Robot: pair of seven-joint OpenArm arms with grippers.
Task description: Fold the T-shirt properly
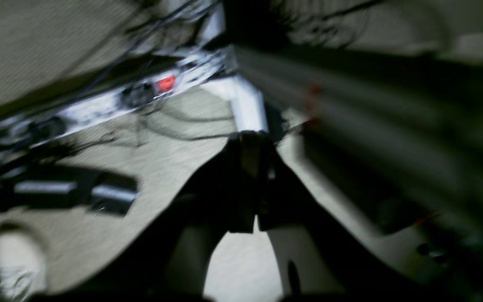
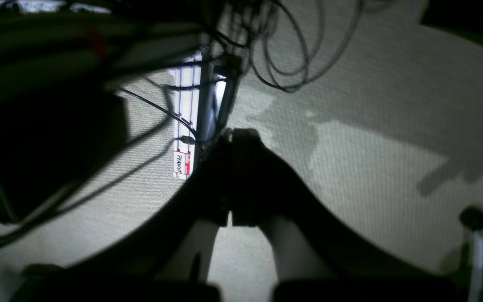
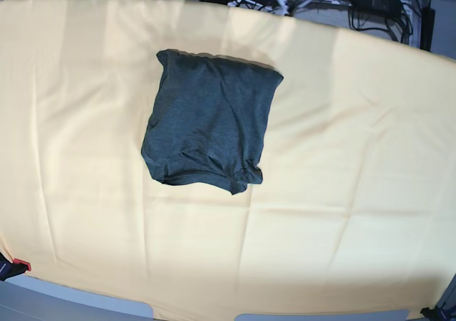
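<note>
The T-shirt (image 3: 209,119) lies folded on the yellow cloth (image 3: 356,157), toward the far side. My left claw (image 1: 255,184) and right claw (image 2: 229,184) are closed, holding nothing.

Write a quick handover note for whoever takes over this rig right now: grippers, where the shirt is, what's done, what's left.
Left gripper: shut, empty, off the table, facing the floor.
Right gripper: shut, empty, also facing the floor.
T-shirt: lying folded into a compact rectangle on the pale yellow cloth, left of centre in the base view; neither arm shows in that view.
Done: the fold appears complete.
Left: the near edge looks slightly rumpled; perhaps tidy it, otherwise nothing.
</note>
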